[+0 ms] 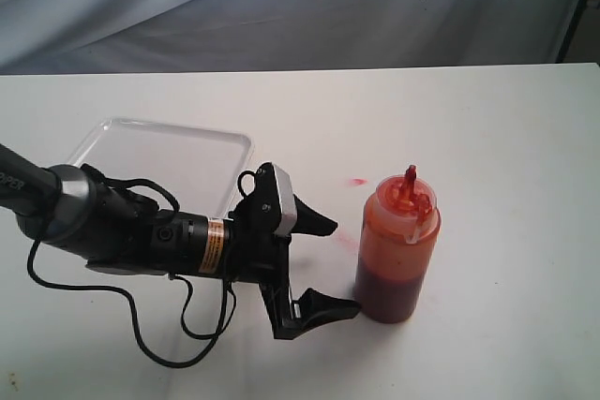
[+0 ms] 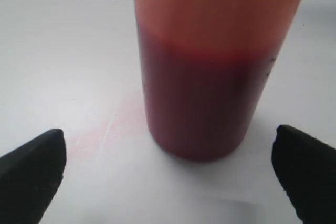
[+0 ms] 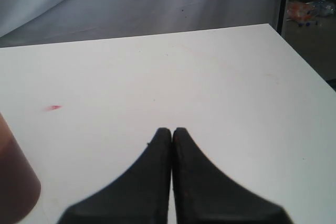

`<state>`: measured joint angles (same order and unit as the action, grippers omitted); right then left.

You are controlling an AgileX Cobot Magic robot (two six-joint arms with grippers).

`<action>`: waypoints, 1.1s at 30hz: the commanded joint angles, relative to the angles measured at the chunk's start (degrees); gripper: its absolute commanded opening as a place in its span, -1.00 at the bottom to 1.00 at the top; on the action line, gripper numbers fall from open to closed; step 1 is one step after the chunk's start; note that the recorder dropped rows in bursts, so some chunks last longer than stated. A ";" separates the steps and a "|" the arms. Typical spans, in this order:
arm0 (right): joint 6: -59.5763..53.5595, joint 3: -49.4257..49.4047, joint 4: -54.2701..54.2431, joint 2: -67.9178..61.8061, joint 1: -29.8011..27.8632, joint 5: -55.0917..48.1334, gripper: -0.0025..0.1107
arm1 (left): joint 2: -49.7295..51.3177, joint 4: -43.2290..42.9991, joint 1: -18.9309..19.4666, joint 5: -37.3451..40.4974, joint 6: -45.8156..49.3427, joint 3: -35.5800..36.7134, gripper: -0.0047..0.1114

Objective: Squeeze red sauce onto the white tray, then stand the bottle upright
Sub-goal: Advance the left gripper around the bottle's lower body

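The bottle (image 1: 397, 250) stands upright on the surface (image 1: 506, 128), nozzle up, dark sauce settled in its lower part; the left gripper (image 1: 345, 265) lies level just beside the bottle, jaws spread wide to either side of its base, touching nothing; the right gripper (image 3: 172, 132), near the bottle, is pressed together and empty; the white tray (image 1: 246, 144), beyond the left gripper from the bottle, shows no sauce; one small spot of red sauce (image 1: 356, 181) lies on the bare surface close to the bottle; squeezing onto the tray seems wholly left to do, then standing the bottle up afterwards.
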<state>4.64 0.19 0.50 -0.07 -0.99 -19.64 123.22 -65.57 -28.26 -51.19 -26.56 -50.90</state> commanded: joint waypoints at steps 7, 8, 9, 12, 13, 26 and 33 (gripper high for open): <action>0.14 -0.19 -0.13 0.07 -0.09 0.31 -0.96 | 0.01 0.23 -0.37 -0.35 0.29 -0.35 0.87; 0.14 -0.19 -0.13 0.07 -0.09 0.31 -0.96 | 0.01 0.23 -0.37 -0.47 0.29 -0.36 0.87; 0.14 -0.19 -0.13 0.07 -0.09 0.31 -0.96 | 0.01 0.63 -0.37 -0.65 0.29 -0.61 0.87; 0.14 -0.19 -0.13 0.07 -0.09 0.31 -0.96 | 0.01 3.66 -0.37 -1.69 0.29 -0.74 0.87; 0.14 -0.19 -0.13 0.07 -0.09 0.31 -0.96 | 0.01 4.26 -0.37 -1.69 0.29 -0.74 0.87; 0.14 -0.19 -0.13 0.07 -0.09 0.31 -0.96 | 1.32 1.67 -0.37 -1.97 2.61 -0.74 0.87; 0.14 -0.19 -0.13 0.07 -0.09 0.31 -0.96 | 2.06 1.93 -0.37 -1.72 5.62 -2.15 0.87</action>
<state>4.64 0.19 0.50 -0.07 -0.99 -19.64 125.23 -63.78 -28.26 -52.76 -21.32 -52.15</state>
